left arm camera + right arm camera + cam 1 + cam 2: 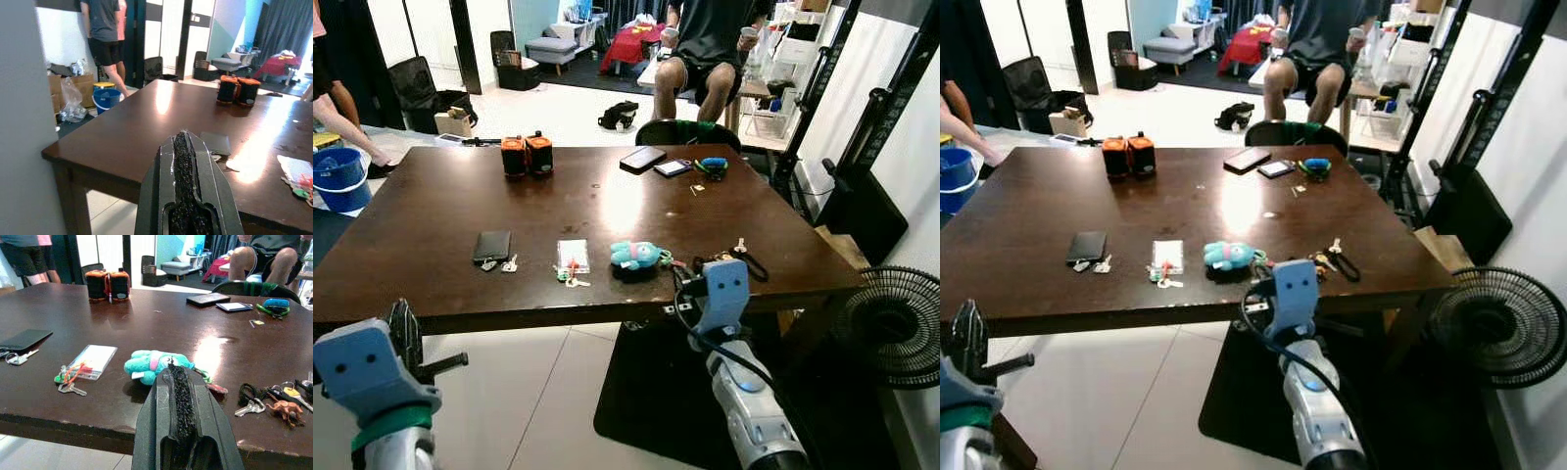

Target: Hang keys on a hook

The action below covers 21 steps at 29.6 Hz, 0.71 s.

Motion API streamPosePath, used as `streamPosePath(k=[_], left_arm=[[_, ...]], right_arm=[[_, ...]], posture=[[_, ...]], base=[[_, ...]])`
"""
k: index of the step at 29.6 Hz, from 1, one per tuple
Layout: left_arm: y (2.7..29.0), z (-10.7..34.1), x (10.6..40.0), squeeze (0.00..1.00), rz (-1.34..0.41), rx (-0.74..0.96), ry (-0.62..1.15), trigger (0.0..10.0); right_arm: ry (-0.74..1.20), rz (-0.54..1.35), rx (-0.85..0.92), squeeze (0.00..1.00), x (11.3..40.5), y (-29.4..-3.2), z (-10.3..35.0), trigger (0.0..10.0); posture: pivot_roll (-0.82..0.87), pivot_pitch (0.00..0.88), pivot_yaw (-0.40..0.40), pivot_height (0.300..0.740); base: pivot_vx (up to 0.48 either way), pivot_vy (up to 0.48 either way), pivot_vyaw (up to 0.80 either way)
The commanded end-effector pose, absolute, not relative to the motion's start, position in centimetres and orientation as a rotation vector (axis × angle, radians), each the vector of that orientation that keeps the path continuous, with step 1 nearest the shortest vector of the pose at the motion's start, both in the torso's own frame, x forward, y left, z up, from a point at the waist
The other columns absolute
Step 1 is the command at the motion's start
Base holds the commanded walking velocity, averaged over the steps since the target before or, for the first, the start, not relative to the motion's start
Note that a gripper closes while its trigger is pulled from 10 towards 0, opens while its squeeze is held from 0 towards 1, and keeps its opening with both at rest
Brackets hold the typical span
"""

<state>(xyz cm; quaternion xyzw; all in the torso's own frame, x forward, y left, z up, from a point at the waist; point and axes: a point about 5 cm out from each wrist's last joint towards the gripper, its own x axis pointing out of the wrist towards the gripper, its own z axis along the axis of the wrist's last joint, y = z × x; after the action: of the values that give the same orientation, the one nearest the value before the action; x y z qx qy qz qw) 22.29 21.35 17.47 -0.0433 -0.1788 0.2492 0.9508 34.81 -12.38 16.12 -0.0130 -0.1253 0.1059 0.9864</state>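
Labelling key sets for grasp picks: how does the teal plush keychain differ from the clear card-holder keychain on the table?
The teal plush keychain is a bulky, soft toy standing proud of the table; the clear card-holder keychain is a flat transparent sleeve lying nearly flush. The plush lies right in front of the right gripper; the card holder lies further to the robot's left. Both rest near the table's front edge with keys attached.

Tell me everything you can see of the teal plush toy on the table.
The plush toy is a small teal soft animal with a pink band round its middle, lying on its side on the dark wooden table near the front edge. Keys lie against one end. The right gripper, shut, points at it from just short of the table edge, not touching.
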Motion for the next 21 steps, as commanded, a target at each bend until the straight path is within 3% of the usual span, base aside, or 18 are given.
streamPosePath(k=[1,8,13,21], left_arm=[[21.7,17.5,22.0,0.0,0.517,-0.097,-0.359,10.0],[20.8,18.7,21.6,0.0,0.469,-0.003,-0.453,10.0],[20.3,19.2,21.6,0.0,0.447,-0.04,-0.489,10.0],[20.1,18.3,22.0,0.0,0.426,-0.119,-0.407,10.0]], right_arm=[[-0.234,0.204,-0.029,0.0,34.6,-12.5,15.4,10.0],[-0.23,0.205,-0.027,0.0,34.5,-12.3,15.2,10.0],[-0.23,0.211,-0.021,0.0,34.3,-12.2,15.1,10.0],[-0.228,0.219,-0.014,0.0,34.2,-12.0,15.1,10.0]], posture=[[-0.07,0.037,0.048,0.74],[-0.07,0.037,0.048,0.74],[-0.07,0.037,0.048,0.74],[-0.07,0.038,0.051,0.74]], base=[[0.0,0.0,0.0],[0.0,0.0,0.0],[0.0,0.0,0.0],[0.0,0.0,0.0]])
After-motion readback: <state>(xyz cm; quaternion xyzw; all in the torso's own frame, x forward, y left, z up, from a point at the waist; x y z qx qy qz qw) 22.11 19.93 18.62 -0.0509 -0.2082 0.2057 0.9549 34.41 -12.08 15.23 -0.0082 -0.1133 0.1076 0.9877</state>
